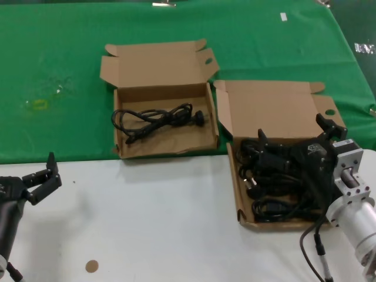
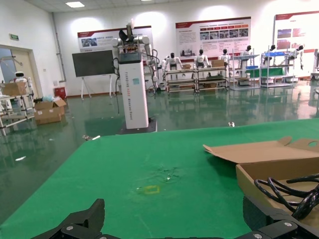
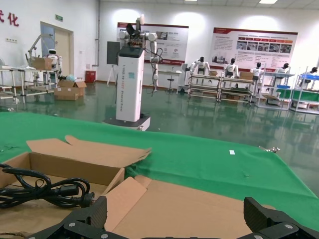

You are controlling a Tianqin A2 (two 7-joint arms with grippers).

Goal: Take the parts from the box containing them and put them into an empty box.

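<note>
right gripper [image 1: 296,136] hangs wide open right over the cable pile [image 1: 276,182] in the full box [image 1: 242,202], probably not touching yet, so it's way closer than the open left gripper [image 1: 42,176] parked off above the white table [image 1: 153,223].

- A robotics lab or demonstration hall, large and open, with a glossy green floor [image 2: 60,144] and ceiling strip lights [image 2: 75,4].
- At 12 o'clock across the floor stands a white pedestal robot [image 3: 130,74] with raised arms.
- Humanoid robots [image 3: 202,67] line metal racks [image 2: 214,77] at about 1 o'clock.
- Display posters [image 3: 254,47] cover the far wall.
- Cardboard cartons [image 2: 47,110] sit at 10 o'clock.
</note>
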